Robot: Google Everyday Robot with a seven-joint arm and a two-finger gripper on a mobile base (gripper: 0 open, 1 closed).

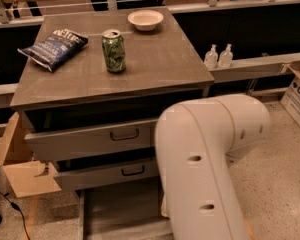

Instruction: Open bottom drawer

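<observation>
The grey cabinet (115,64) has three drawers, all pulled out by different amounts. The bottom drawer (121,211) sticks out furthest at the bottom of the view, and I look down into its bare inside. Its front and handle are hidden at the frame's lower edge. The middle drawer (105,174) and top drawer (90,140) show dark bar handles. My white arm (210,159) fills the lower right and covers the drawers' right ends. My gripper is hidden below or behind the arm.
On the cabinet top lie a chip bag (52,46), a green can (113,50) and a white bowl (145,19). Two small bottles (218,57) stand on a ledge at the right. An open cardboard box (20,169) sits left; another box (297,91) right.
</observation>
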